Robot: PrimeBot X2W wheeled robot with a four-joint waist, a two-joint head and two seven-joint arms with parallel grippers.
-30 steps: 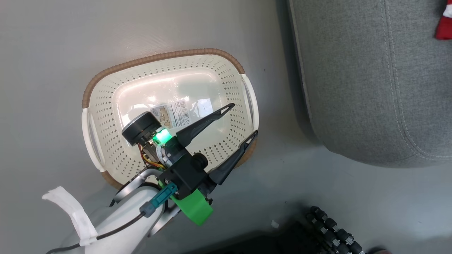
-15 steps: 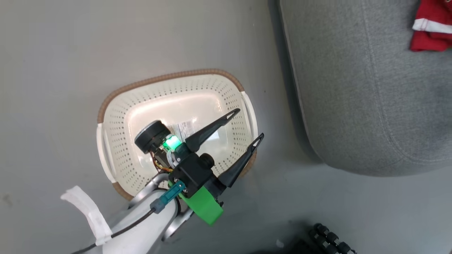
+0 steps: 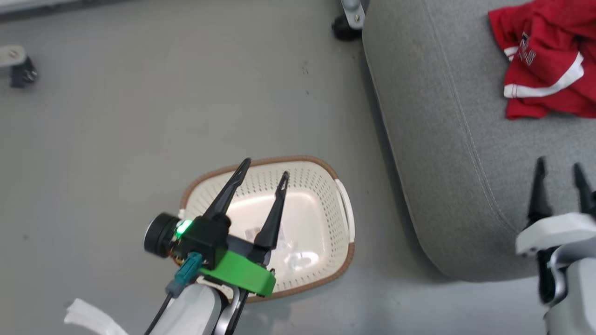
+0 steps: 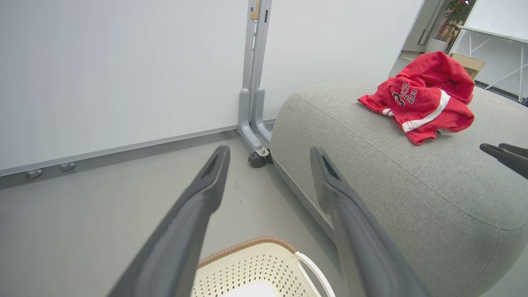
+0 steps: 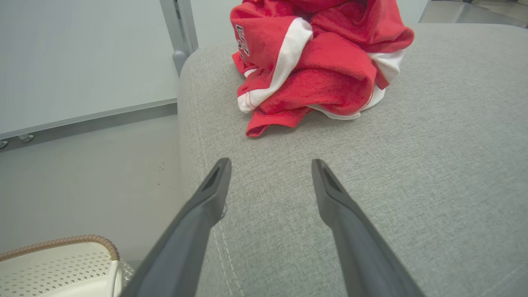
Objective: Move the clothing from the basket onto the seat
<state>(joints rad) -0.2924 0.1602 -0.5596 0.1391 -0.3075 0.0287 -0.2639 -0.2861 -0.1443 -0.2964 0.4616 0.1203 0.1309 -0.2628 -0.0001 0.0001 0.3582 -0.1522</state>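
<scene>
Well, we have both grippers parted, and neither has anything between its fingers. The left gripper (image 3: 266,167) hangs over the basket (image 3: 321,195), its two dark fingers spread to a moderate gap and pointing over the basket's far rim. In the left wrist view the same gripper (image 4: 269,152) has plain grey floor (image 4: 123,214) showing between its tips, and the basket's brown rim (image 4: 247,243) sits below them. We see no contact between these fingers and the basket.

The right gripper (image 3: 558,164) is over the seat (image 3: 442,139), near the seat's front edge, with its fingers also apart at a moderate width. From the right wrist view its tips (image 5: 271,163) frame bare grey fabric of the seat (image 5: 412,165). We cannot tell from that view whether they graze the cushion. They are well short of the clothing (image 5: 326,62). The right gripper's fingertips also show at the right edge of the left wrist view, above the seat (image 4: 371,173).

The basket stands on the floor just beside the seat's rounded corner. Inside it we see the glossy cream base and a small pale label (image 3: 253,231), partly hidden behind the left fingers. A corner of the basket (image 5: 62,241) shows at the lower left of the right wrist view.

The clothing (image 3: 545,60) lies on the seat in a crumpled red heap with white stripes and small lettering, towards the far side and well apart from the basket. In the left wrist view the heap (image 4: 425,99) rests on top of the cushion.
</scene>
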